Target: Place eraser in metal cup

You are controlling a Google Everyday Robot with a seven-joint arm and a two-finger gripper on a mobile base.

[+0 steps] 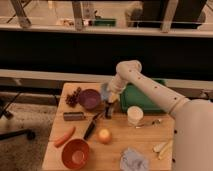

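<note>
Arm reaching down over the middle of the desk, near the cup.

Nearest, by the front edge, sit a red bowl [75, 153] and a cloth [133, 160]; mid-desk a fruit [104, 135] and white cup [134, 115]. The tool [109, 106] hangs just right of the purple bowl [89, 98], toward the back edge, above what looks like the metal cup [109, 111], likely lined up for the drop. I cannot make out the eraser or whether the tool holds anything. Behind lies a green tray [137, 97].

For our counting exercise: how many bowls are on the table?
2. The purple bowl sits at the back left, just left of the tool. The red bowl sits at the front left. The arm may hide other small things.
</note>
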